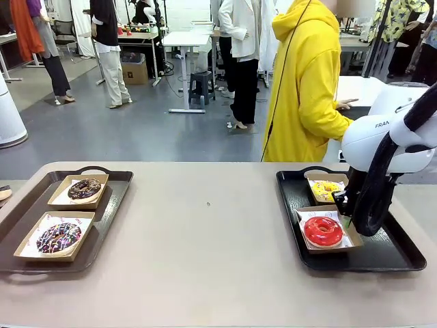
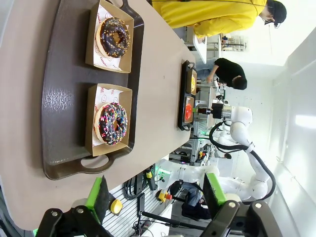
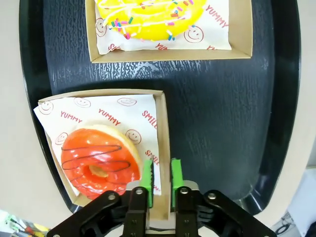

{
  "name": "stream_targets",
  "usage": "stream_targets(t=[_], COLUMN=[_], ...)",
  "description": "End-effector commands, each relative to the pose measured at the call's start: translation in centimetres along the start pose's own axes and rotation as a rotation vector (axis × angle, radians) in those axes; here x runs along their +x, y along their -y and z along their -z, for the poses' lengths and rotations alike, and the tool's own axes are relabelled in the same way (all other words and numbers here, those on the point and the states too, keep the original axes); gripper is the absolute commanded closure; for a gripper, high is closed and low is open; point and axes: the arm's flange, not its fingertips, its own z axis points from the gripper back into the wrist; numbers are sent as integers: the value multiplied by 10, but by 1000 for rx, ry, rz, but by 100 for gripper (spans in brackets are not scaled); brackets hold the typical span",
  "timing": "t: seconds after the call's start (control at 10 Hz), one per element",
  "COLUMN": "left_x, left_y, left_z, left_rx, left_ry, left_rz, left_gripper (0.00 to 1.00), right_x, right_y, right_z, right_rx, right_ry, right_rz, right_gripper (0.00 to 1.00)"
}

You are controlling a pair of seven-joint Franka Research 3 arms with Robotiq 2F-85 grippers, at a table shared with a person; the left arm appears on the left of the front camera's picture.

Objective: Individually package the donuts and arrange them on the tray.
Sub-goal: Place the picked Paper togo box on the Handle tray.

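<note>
While you watch from the front, take the black tray [image 1: 396,254] on the table's right as your landmark. On it sit two shallow cardboard boxes: the far box [image 1: 325,189] holds the yellow-iced donut [image 1: 326,187], and the near box [image 1: 328,232] holds the glossy red donut [image 1: 323,231] on its printed paper liner [image 3: 106,118]. Your right gripper [image 3: 159,178] hangs over the near box; its green pads [image 3: 177,174] straddle that box's side wall with a narrow gap between them, one pad inside the box beside the red donut, the other outside over the tray. You cannot tell whether the pads press the wall or stand just clear of it.

Well apart from that tray, across the bare tabletop, lies a brown tray [image 2: 64,98]. It carries the dark chocolate donut [image 2: 113,37] and the chocolate donut with coloured sprinkles [image 2: 112,123], each in its own box. Your left gripper [image 2: 155,195] hovers beyond that tray's handle end, fingers spread wide, holding nothing.

A person in a yellow hoodie [image 1: 304,82] stands behind the black tray.
</note>
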Motion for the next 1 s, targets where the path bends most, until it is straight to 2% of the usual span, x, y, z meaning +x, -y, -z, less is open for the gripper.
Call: stream_targets(t=[0.0,0.1,0.2,0.7,0.8,0.9], left_x=[-3,-3,-3,-3,-3,-3], left_y=[2,2,2,2,2,2], left_z=[0,0,0,0,0,0], left_rx=[-9,-9,-9,-9,-9,-9], left_ry=[11,11,11,11,11,11], left_rz=[2,2,2,2,2,2], left_gripper=[0,0,0,0,0,0], right_x=[1,-1,-3,-6,-7,-7], right_y=[2,2,3,6,6,6], right_z=[-2,-6,-10,-12,-12,-12], right_rx=[26,34,42,49,49,41], right_ry=[-6,-15,-19,-17,-17,-20], right_rz=[-17,-19,-20,-49,-57,-71], right_gripper=[0,0,55,5,0,0])
